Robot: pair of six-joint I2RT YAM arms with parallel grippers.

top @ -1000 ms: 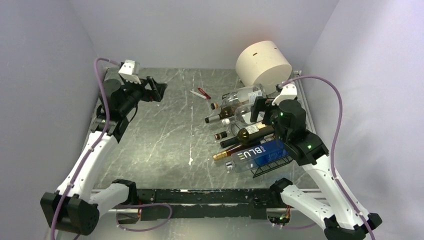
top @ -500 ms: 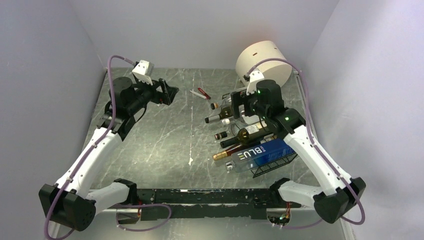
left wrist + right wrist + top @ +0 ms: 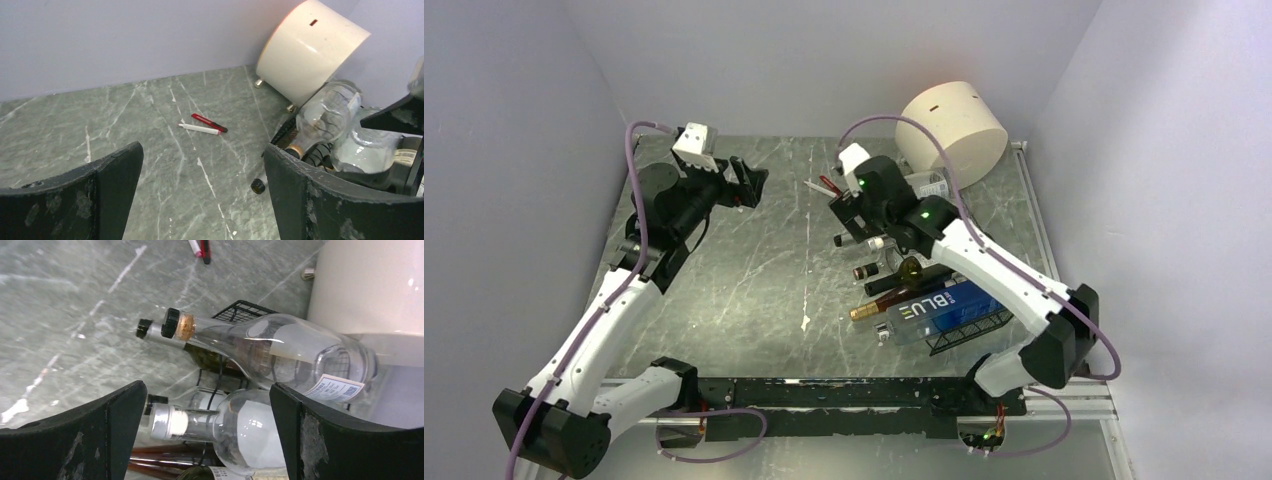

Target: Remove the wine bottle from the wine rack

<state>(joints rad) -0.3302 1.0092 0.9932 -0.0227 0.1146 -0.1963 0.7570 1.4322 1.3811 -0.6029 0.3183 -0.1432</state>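
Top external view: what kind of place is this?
Probably a robot test booth, not a home: plain walls box in a marble-look table, with a staged wine rack of bottles.

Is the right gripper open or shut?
Open: the right gripper has its two black fingers wide apart in the right wrist view, gripping nothing.

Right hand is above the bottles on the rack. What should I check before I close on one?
1. Right hand open: ok, jaws wide apart.
2. Right hand empty: ok, nothing gripped.
3. Single bottle lined up: not ok; the corked clear bottle and the silver-capped clear bottle both show in the gap.
4. Left hand away from the wine rack: ok, open, over the table.
5. Rack held steady: not ok, neither hand touches it.
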